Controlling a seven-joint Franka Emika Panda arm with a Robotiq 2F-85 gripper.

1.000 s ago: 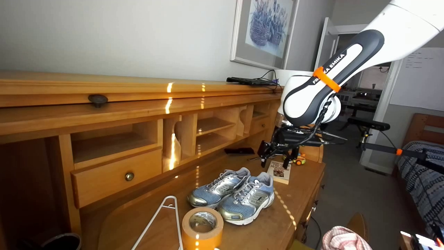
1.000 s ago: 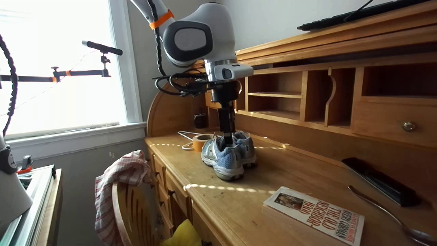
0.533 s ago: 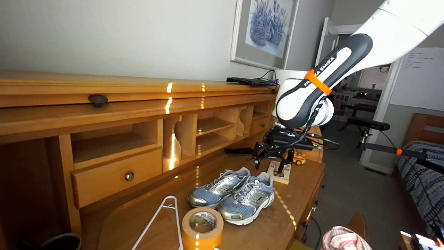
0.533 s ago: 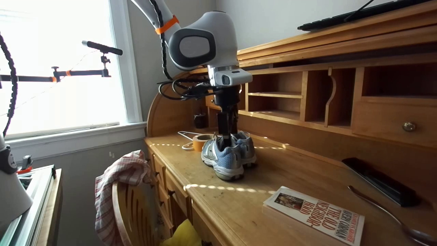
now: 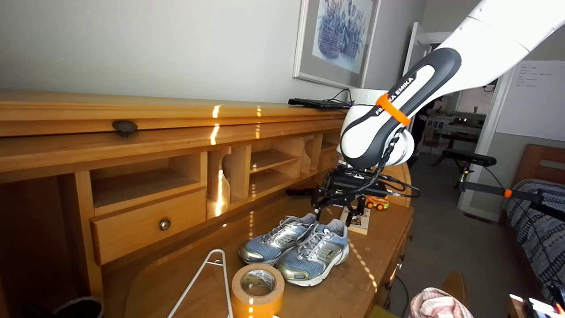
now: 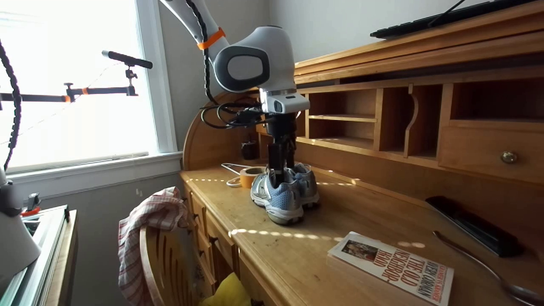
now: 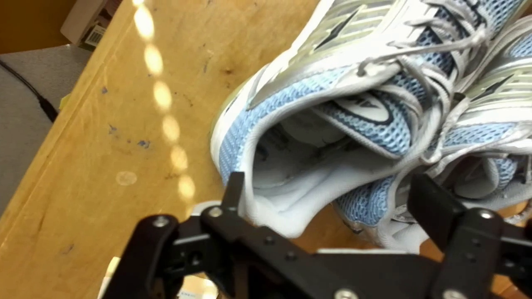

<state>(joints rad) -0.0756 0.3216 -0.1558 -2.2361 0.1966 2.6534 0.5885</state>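
Note:
A pair of blue and silver running shoes stands side by side on the wooden desk. The front-edge shoe also shows in the wrist view. The far shoe is beside it, partly covered by a finger in the wrist view. My gripper is open and empty over the heel end. In the wrist view its jaws stand wide apart, one finger over the near shoe's heel, the other over the far shoe's heel. I cannot tell whether either finger touches a shoe.
A tape roll and a white hanger lie past the toes. A book, a spoon and a black object lie behind the heels. The hutch rises along the back. A chair stands in front.
My open gripper has moved down and towards the shoes, shifting left in an exterior view. The shoes and the other things on the desk have not moved.

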